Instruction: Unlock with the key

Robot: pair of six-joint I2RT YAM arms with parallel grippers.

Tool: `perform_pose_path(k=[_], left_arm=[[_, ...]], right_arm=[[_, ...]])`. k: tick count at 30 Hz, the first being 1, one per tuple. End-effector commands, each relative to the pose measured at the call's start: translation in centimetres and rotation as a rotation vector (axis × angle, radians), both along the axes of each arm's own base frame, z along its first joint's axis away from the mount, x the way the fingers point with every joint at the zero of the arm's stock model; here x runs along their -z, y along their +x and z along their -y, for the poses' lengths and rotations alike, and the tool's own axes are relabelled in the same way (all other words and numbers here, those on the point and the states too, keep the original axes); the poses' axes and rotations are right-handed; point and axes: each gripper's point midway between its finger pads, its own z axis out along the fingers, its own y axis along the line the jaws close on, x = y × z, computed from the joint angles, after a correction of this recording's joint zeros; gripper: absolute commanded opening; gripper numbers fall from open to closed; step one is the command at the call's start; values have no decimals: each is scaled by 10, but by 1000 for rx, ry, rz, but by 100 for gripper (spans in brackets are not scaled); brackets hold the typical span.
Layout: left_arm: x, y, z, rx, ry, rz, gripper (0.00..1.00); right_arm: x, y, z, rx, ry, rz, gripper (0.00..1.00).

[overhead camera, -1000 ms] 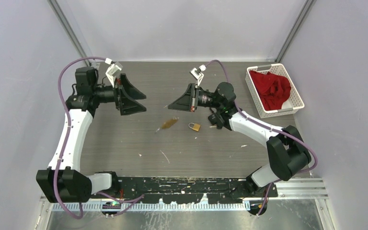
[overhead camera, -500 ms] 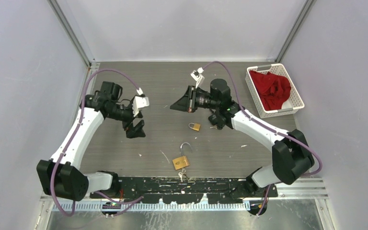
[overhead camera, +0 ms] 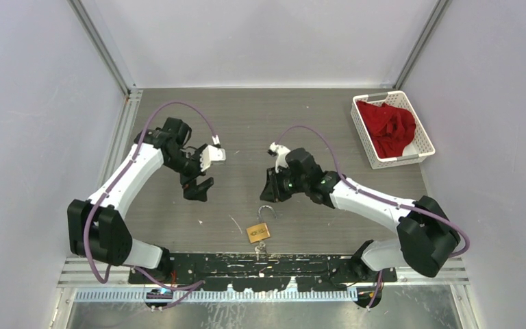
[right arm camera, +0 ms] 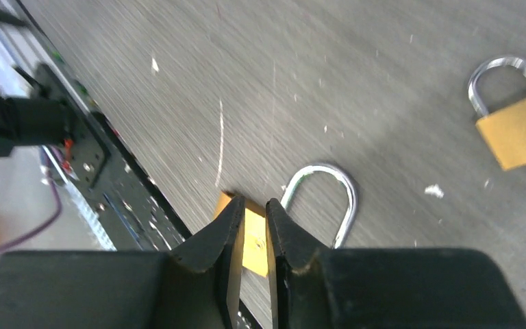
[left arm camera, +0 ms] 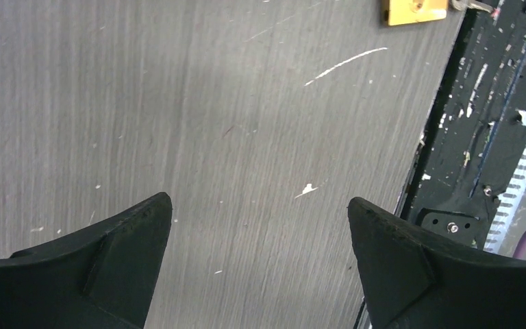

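Two brass locks are about, though the overhead view shows only one: a square-bodied brass padlock (overhead camera: 258, 232) with a steel shackle lies flat on the dark grey wood-grain tabletop (overhead camera: 233, 123), near the front edge. A small silver key (overhead camera: 261, 249) sits at the near end of its body. The right gripper (overhead camera: 269, 190) hangs just behind the shackle. The left gripper (overhead camera: 200, 188) hovers off to the left, well apart.

From the left wrist, the fingers are spread as wide as they go, with nothing between them but bare table. A corner of the lock and the key peek in at the top edge.

From the right wrist, the jaws are almost together with a thin slit between them, empty, poised over the lock's body beside the shackle arch. A smaller brass padlock (right arm camera: 514, 137) lies apart to the upper right. The shackle is unlatched.

The lock is probably dense, hard and smooth, so it is likely to skate on the table. One gripper should pin the body across its flat faces. The thin key is best pinched by its flat head and turned.
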Motion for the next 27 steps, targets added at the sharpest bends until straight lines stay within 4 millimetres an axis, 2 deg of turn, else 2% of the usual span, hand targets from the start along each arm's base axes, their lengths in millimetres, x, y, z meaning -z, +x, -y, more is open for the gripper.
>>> perform_pose_path(k=[1, 4, 9, 13, 15, 19, 23, 27], left_arm=[[-18, 26, -13, -105, -2, 26, 99], [-18, 34, -25, -160, 24, 20, 98], [-22, 43, -36, -228, 7, 23, 98], [-28, 50, -42, -273, -29, 48, 98], [-30, 53, -43, -285, -44, 57, 98], [-31, 57, -43, -294, -59, 78, 98], [-28, 57, -45, -300, -59, 92, 98], [-23, 56, -48, -338, -65, 70, 98]], right_arm=[[20, -17, 2, -33, -61, 13, 23], [41, -27, -7, -64, -98, -34, 21], [70, -32, -12, -89, -158, -98, 19], [83, -32, -16, -101, -199, -127, 29], [85, -26, -19, -95, -214, -118, 31], [89, -1, -28, -51, -270, -81, 29], [93, 22, -45, -46, -289, -49, 29], [92, 52, -67, -43, -312, 6, 27]])
